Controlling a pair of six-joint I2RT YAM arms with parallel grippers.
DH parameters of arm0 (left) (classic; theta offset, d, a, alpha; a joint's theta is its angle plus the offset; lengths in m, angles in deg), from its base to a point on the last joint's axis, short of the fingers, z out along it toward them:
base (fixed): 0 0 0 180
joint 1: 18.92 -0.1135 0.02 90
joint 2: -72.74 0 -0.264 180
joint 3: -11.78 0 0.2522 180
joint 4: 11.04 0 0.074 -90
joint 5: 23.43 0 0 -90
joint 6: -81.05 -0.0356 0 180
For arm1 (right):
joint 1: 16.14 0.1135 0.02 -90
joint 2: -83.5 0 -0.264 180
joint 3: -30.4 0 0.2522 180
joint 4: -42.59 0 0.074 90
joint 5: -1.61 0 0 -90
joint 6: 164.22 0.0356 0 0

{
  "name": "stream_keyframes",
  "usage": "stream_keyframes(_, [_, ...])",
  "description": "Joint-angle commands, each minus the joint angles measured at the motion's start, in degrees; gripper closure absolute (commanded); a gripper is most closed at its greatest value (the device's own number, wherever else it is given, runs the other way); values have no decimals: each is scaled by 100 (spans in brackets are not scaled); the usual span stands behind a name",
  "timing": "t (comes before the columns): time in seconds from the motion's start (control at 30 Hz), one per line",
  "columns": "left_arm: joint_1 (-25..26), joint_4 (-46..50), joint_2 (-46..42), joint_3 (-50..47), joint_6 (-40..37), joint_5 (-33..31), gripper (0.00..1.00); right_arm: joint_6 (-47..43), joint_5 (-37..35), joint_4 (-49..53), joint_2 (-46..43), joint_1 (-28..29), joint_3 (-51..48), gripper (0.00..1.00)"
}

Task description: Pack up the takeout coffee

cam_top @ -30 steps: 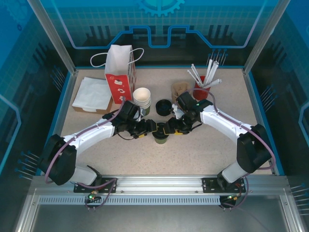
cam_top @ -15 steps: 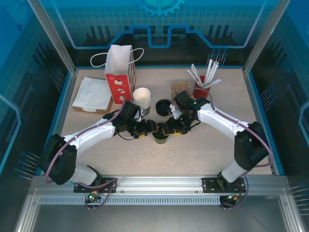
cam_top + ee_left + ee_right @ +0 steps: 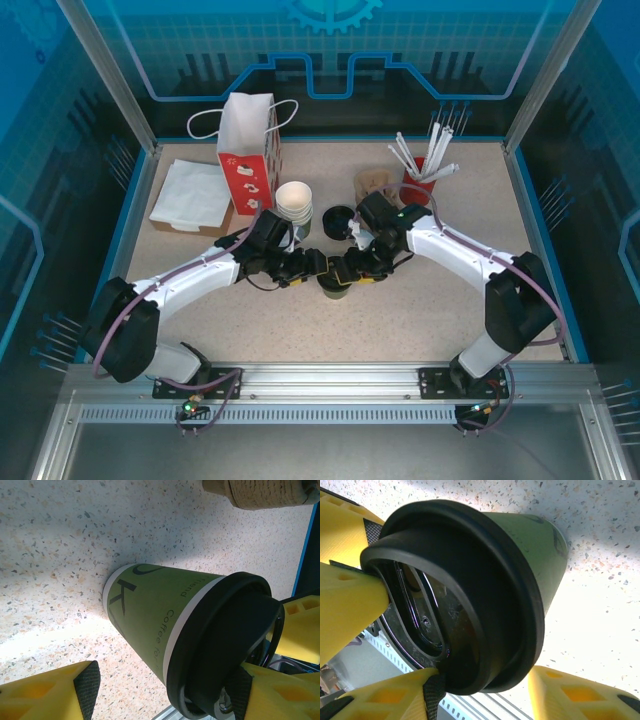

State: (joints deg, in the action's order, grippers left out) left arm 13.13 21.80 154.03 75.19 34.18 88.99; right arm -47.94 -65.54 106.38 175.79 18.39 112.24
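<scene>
Speckled, stone-look table [image 3: 440,300]. Green paper takeout coffee [image 3: 334,288] with round, shiny black lid [image 3: 470,580] is standing mid-table. Left gripper [image 3: 321,269] jaws are sitting spread around it. Right gripper [image 3: 347,275] jaws are hugging lid; cannot tell if squeezing.

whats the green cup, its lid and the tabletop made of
The cup looks like paper: matte green with printed lettering and a white rim band. The lid seems moulded plastic: black, slight sheen. The tabletop is a speckled stone-look surface, possibly laminate.

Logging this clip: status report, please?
Left gripper open, straddling the takeout coffee. Right gripper at its lid, grip unclear. Coffee upright, lidded, not yet bagged. Cup stack stands between it and the paper bag.
</scene>
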Motion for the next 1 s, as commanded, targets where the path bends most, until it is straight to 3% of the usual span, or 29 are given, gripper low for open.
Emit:
stream_keyframes(0.0, [3,378,154,-183,-120,-264,30,-110,-1510,691,621,142,-408,51])
stream_keyframes(0.5, [3,398,186,-162,-139,-286,30,-158,-1863,737,789,141,-519,52])
stream_keyframes(0.97, [34,451,272,146,-183,-196,28,-44,-790,53,-141,-109,87,45])
